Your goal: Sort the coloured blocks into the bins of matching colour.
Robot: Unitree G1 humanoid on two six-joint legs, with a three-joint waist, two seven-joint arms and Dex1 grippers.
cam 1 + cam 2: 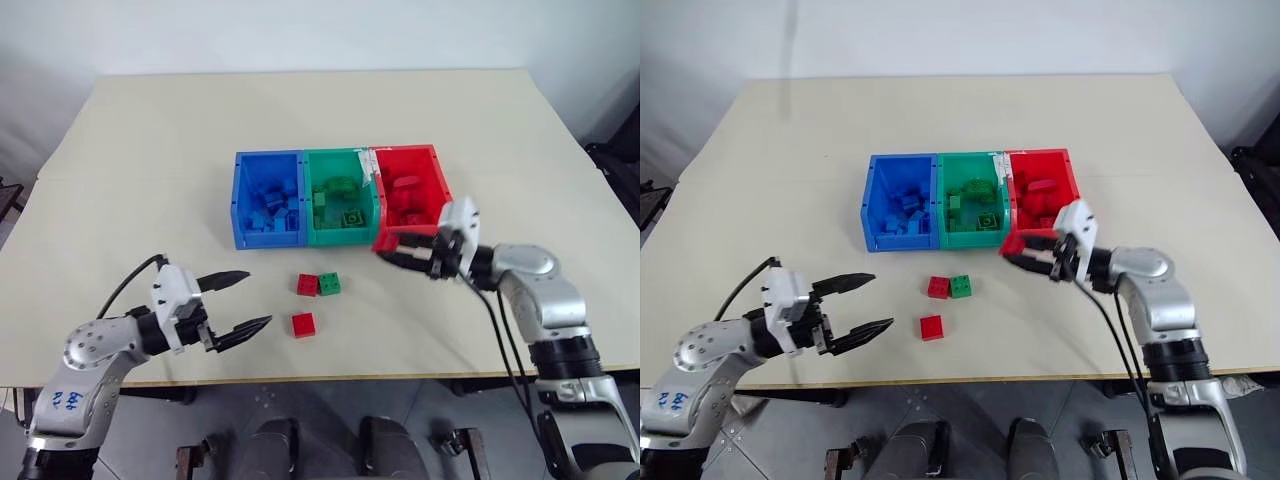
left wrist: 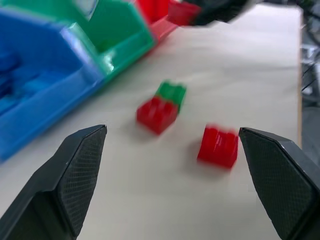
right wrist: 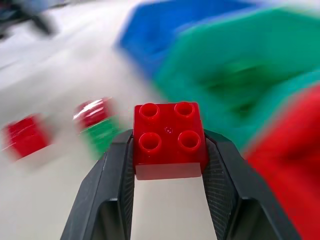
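Note:
My right gripper (image 1: 393,250) is shut on a red block (image 3: 169,138), holding it above the table just in front of the red bin (image 1: 430,190). The blue bin (image 1: 240,205), green bin (image 1: 310,205) and red bin stand joined in a row, each with blocks inside. On the table in front of them lie a red block (image 1: 307,285) touching a green block (image 1: 329,284), and another red block (image 1: 303,325) nearer me. My left gripper (image 1: 245,300) is open, left of these blocks, with nothing between its fingers.
The beige table (image 1: 150,150) has its front edge just below my left gripper. A black cable (image 1: 125,285) loops off my left wrist.

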